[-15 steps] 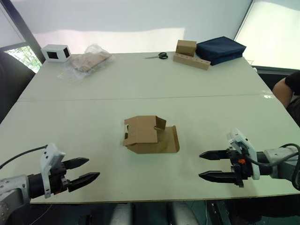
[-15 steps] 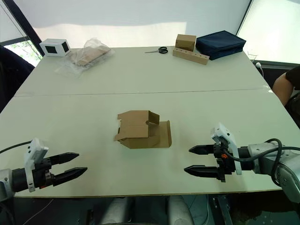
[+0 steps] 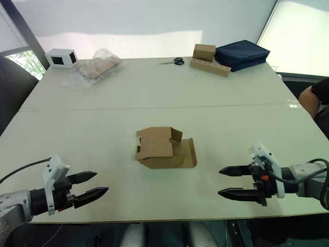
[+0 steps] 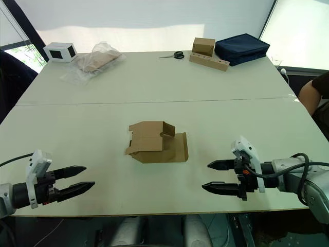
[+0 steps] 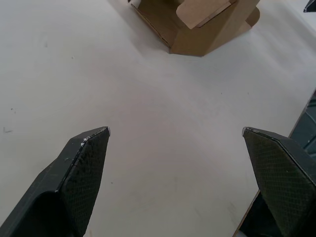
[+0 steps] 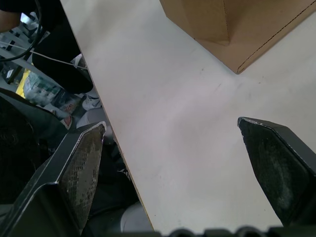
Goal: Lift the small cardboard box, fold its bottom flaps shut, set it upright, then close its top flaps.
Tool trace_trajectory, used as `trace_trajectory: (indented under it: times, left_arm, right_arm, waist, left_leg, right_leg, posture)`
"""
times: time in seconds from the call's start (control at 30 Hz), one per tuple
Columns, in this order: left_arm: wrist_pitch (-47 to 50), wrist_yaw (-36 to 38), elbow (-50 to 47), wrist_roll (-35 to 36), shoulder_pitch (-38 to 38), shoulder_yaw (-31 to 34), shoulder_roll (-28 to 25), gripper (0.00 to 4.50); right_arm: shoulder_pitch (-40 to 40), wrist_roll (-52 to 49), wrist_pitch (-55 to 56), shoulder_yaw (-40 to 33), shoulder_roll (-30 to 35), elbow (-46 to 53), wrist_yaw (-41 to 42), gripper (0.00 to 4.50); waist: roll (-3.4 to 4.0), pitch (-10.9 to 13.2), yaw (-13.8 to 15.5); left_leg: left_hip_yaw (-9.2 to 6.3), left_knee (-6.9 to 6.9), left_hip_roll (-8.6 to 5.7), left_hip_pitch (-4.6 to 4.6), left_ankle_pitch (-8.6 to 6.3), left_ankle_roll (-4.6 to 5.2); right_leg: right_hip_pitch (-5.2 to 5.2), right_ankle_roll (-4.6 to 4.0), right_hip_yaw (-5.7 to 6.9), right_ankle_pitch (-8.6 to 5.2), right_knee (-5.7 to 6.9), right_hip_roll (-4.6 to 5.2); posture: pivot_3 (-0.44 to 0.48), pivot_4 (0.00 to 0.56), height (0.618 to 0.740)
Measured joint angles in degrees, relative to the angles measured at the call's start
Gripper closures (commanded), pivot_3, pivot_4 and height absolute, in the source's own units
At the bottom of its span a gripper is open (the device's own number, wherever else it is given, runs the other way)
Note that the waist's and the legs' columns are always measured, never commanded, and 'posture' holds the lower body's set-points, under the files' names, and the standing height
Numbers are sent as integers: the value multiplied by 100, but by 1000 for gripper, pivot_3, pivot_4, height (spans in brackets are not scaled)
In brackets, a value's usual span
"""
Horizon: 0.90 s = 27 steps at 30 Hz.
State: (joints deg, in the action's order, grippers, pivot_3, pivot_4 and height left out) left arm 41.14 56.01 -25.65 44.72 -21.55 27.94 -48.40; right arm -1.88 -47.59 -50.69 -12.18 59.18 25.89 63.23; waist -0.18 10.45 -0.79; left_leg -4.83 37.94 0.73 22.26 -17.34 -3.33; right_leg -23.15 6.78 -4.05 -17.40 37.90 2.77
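The small cardboard box (image 5: pixel 197 24) is cut off by the frame edge in both wrist views, so only a part of it is seen. At 11 o'clock on the worktop (image 3: pixel 154 87), the contents of a crumpled plastic bag (image 3: pixel 95 67) cannot be made out. A person's arm (image 3: pixel 311 100) is cropped at 3 o'clock.

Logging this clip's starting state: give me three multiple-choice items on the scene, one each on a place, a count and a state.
1. Where does the small cardboard box lie?
A. mid-table between both grippers
B. at the far edge by the scissors
C. in the left gripper

2. How many grippers touch it?
A. two
B. one
C. none

3. The box's flaps are
A. taped shut
B. open
C. torn off

Answers: 1 A, it rests on the table centre. 2 C, left gripper and right gripper sit apart from it, jaws open. 3 B, flaps stick out loose.
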Motion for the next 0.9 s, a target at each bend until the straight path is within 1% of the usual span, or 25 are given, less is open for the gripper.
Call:
trace_trajectory:
  times: [0.17, 0.33, 0.4, 0.47, 0.53, 0.57, 0.63, 0.67, 0.7, 0.73, 0.8, 0.9]
  left_arm:
    - [-18, 34, 249, -57, 260, -4, -110, 72]
    - [-6, 41, 487, -232, 399, -19, -230, 72]
    - [126, 26, 647, -160, 661, -17, -243, 72]
    - [325, 35, 877, -51, 960, -20, -377, 72]
    - [771, 95, 1248, 150, 1477, -17, -710, 72]
    - [891, 122, 1317, 228, 1594, -15, -797, 72]
    - [1872, 319, 1692, 711, 2283, -226, -1299, 72]
    - [2299, 403, 1862, 902, 2660, -411, -1472, 72]
    - [2609, 441, 1970, 1052, 2971, -519, -1511, 72]
    - [3036, 507, 2196, 1266, 3442, -707, -1485, 72]
    - [3722, 550, 2697, 1531, 4202, -1098, -1187, 72]
    - [4280, 550, 3269, 1580, 4661, -1526, -855, 72]
  right_arm:
    - [262, 215, 151, 94, -3, -279, 4, 0]
    - [305, 392, 330, 126, -3, -376, 13, 0]
    - [297, 417, 384, 122, -3, -380, 16, 0]
    - [279, 445, 452, 110, -4, -385, 18, 0]
    - [277, 468, 534, 68, -4, -386, 14, 0]
    - [296, 468, 547, 59, -4, -385, 11, 0]
    - [489, 419, 541, 23, -32, -340, -34, 0]
    - [650, 372, 520, 20, -73, -294, -73, 0]
    - [794, 330, 504, 28, -117, -213, -100, 0]
    - [950, 275, 481, 61, -168, -124, -129, 0]
    - [1259, 221, 464, 270, -274, 72, -213, 0]
    - [1462, 163, 379, 488, -408, 253, -327, 0]
  waist:
    - [1, 0, -5]
    - [0, 0, 0]
    - [0, 0, 12]
    - [0, 0, 10]
    - [0, 0, -1]
    - [0, 0, -8]
    - [-1, 1, -28]
    - [2, 2, -36]
    - [6, 3, -42]
    - [8, 2, -41]
    - [10, 2, -44]
    - [7, 3, -57]
  left_leg:
    - [0, 1, 0, 0, 0, 0]
    - [1, 1, 0, 0, 0, 0]
    - [-1, 4, 0, 0, 0, -1]
    - [-2, 5, 0, 0, 0, 0]
    - [-2, 5, 0, 1, 0, 0]
    - [-2, 5, 0, 1, 0, 0]
    - [-2, 6, 0, 2, 0, 0]
    - [-2, 6, 0, 0, 0, 0]
    - [-2, 5, 0, 0, 0, 0]
    - [-3, 5, 0, 0, 0, 0]
    - [-4, 4, 0, 0, 0, 0]
    - [-5, 5, 0, 7, 0, 0]
  right_leg:
    - [0, 0, 0, 0, 1, 0]
    - [-1, 0, 0, 0, 1, 1]
    - [0, 0, 2, 0, 5, 1]
    - [0, 0, 4, 0, 6, 0]
    - [-1, 0, 4, 0, 6, -1]
    - [-1, 0, 4, 0, 6, 0]
    - [-4, 0, 3, 0, 8, -2]
    - [-4, 0, 3, 0, 10, -2]
    - [-5, 1, 3, 0, 10, -3]
    - [-5, 1, 4, 0, 11, -6]
    - [-7, 1, 4, 0, 15, -6]
    - [-16, 1, 3, 0, 16, -7]
  posture:
    - [0, 150, 740]
    - [0, 150, 740]
    - [0, 150, 740]
    - [0, 150, 740]
    - [0, 150, 740]
    - [0, 150, 740]
    - [0, 150, 740]
    - [0, 150, 740]
    - [0, 150, 740]
    - [0, 150, 740]
    - [0, 150, 740]
    - [0, 150, 740]
